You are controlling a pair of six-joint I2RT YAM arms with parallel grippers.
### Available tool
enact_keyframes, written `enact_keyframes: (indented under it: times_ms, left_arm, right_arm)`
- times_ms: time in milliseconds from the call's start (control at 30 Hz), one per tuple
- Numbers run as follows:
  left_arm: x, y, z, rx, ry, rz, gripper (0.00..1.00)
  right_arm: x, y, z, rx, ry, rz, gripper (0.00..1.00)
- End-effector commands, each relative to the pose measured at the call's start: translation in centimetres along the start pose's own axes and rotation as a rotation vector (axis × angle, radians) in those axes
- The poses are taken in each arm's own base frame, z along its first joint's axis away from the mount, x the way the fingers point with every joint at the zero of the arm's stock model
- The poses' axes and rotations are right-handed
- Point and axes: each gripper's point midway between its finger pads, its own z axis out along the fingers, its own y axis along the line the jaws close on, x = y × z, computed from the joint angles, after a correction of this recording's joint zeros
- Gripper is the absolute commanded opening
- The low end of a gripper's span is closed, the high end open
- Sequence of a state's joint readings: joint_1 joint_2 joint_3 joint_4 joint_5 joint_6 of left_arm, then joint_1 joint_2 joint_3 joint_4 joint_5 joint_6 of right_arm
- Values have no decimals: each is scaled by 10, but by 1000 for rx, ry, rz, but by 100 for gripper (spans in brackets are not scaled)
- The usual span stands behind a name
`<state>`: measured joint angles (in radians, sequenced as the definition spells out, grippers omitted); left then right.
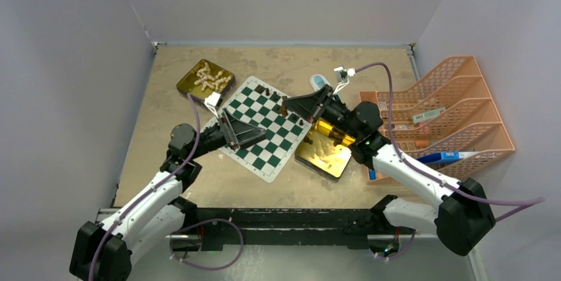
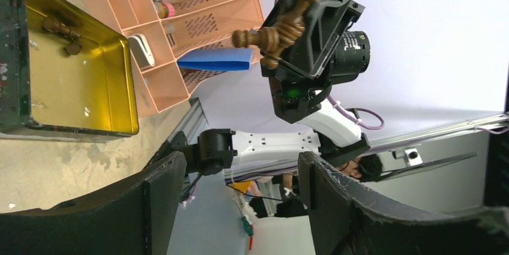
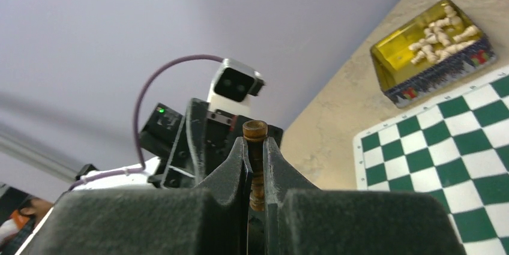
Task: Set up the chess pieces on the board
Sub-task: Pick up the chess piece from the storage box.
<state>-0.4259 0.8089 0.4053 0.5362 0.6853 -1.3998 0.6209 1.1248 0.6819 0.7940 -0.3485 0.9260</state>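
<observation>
The green-and-white board (image 1: 255, 112) lies mid-table, with several dark brown chess pieces (image 1: 299, 121) standing along its far-right edge. My right gripper (image 1: 286, 104) hovers over that edge, shut on a dark brown piece (image 3: 255, 130) whose round end pokes out past the fingertips; the same piece (image 2: 270, 34) shows lying crosswise in the left wrist view. My left gripper (image 1: 263, 133) is over the board's near side, pointing at the right one. Its fingers (image 2: 162, 198) stand wide apart with nothing between them. Cream pieces (image 1: 210, 79) fill a gold tin (image 1: 187, 84) at the board's far left.
A second gold tin (image 1: 329, 159) with a couple of brown pieces (image 2: 59, 27) sits right of the board, under the right arm. An orange slotted file rack (image 1: 456, 89) holding small items stands at the right wall. Bare tabletop lies left of the board.
</observation>
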Motion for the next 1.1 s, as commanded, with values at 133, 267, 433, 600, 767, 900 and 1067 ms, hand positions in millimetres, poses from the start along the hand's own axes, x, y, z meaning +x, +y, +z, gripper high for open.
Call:
enact_keyframes:
  times_ms: [133, 267, 433, 600, 767, 900, 1067]
  left_arm:
    - [-11, -42, -3, 203, -67, 93, 67]
    - [-19, -39, 3, 187, -85, 39, 66]
    - [-26, -44, 9, 187, -89, 39, 67]
    - [-33, -52, 12, 216, -109, 76, 72]
    - [-32, -61, 13, 260, -88, 61, 72]
    - [-27, -62, 11, 280, -66, 64, 72]
    - [-23, -63, 5, 311, -66, 46, 72]
  right_arm:
    - [-20, 61, 6, -252, -14, 51, 0]
    - [-16, 63, 9, -263, 18, 44, 0]
    - [-11, 67, 8, -297, 38, 76, 0]
    - [-4, 80, 7, -350, 67, 108, 0]
    - [-1, 93, 6, -381, 69, 126, 0]
    - [4, 101, 8, -412, 86, 149, 0]
    - [8, 101, 14, -406, 91, 167, 0]
